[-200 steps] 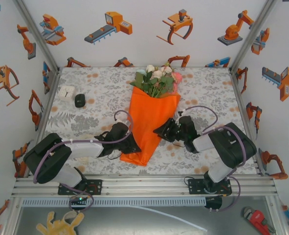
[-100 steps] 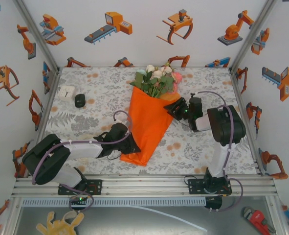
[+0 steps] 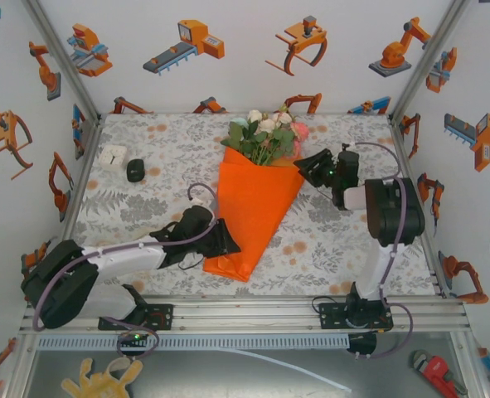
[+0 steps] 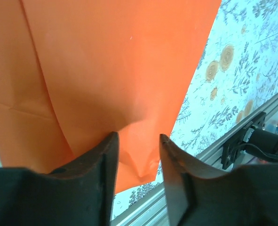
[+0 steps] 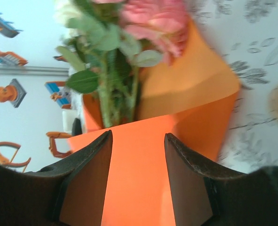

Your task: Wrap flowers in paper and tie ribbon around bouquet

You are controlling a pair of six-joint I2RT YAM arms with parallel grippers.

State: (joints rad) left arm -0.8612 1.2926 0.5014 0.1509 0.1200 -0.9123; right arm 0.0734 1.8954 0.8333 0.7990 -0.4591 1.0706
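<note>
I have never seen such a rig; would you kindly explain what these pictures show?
Two robot arms are bolted at the near edge of a table with a flowery cloth. One picture looks down from above; the other two come from cameras on the wrists, looking out between each arm's two fingers. On the table lies a bouquet: flowers in a cone of orange paper. The left gripper is at its narrow lower end, the right gripper by its top edge; both are open, holding nothing.
</note>
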